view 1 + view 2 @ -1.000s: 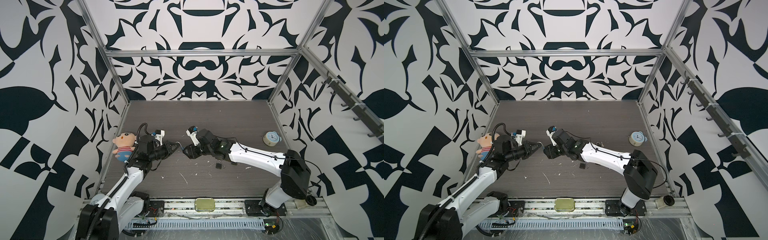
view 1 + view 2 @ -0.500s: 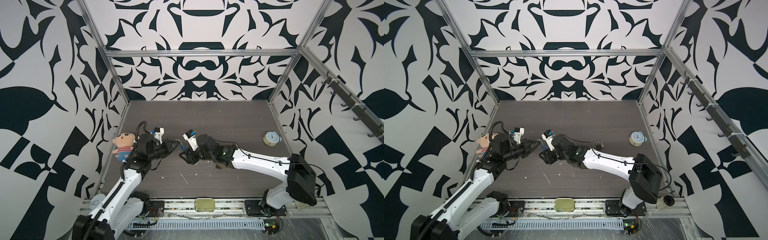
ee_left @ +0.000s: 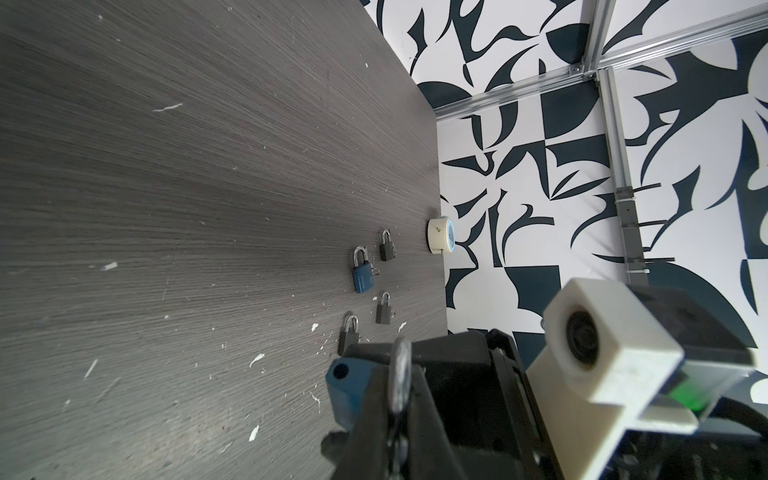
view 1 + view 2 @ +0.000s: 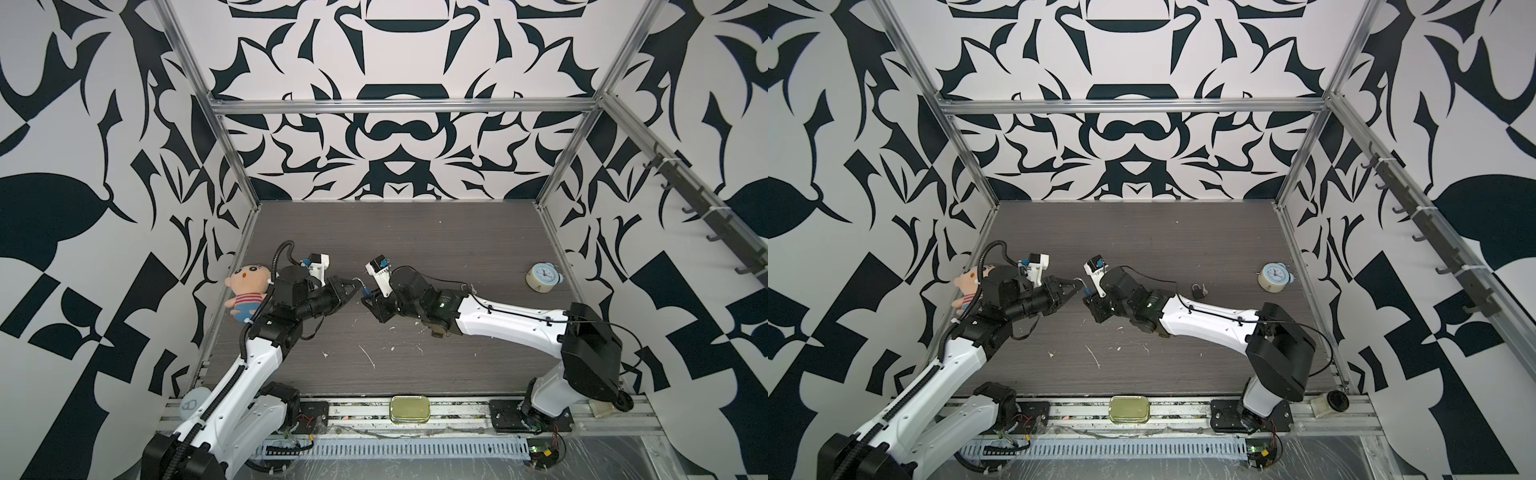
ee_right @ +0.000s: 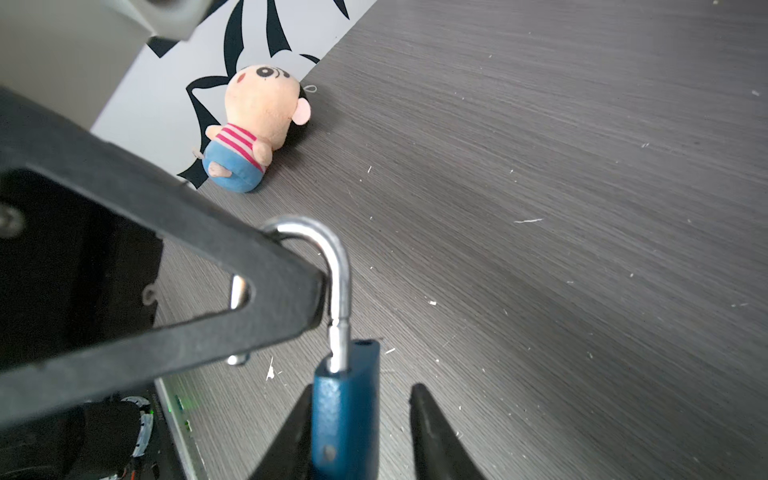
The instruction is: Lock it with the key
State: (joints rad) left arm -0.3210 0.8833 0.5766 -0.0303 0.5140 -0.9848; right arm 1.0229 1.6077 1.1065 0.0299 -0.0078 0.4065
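The left hand [image 4: 353, 285] is clamped tight on the silver, U-shaped steel shackle [image 5: 338, 266] of a blue, block-shaped metal padlock [image 5: 345, 415]. The padlock is held up off the dark grey wood-grain surface [image 4: 415, 241], left of its middle, in the gap where the two hands meet in both top views. The shackle stands swung open: one leg sits in the blue body and the other hangs free behind the left hand's black finger.

The right hand [image 5: 361, 392] reaches in from the opposite side with its jaws parted around the blue body. One finger [image 5: 291, 436] lies against the body's side. The other finger [image 5: 432, 436] stands apart from it, with grey surface showing in the gap. I cannot tell whether a key sits in this padlock.

A plush doll in a red-striped top and blue trousers [image 4: 247, 291] lies by the left wall, near the left arm. Well over on the right, a second blue padlock [image 3: 362, 277] and three small grey padlocks [image 3: 387, 248] lie loose. A round white alarm clock with a pale blue face [image 4: 542, 278] is just beyond them. A gold oblong tin [image 4: 409, 409] rests on the front rail.
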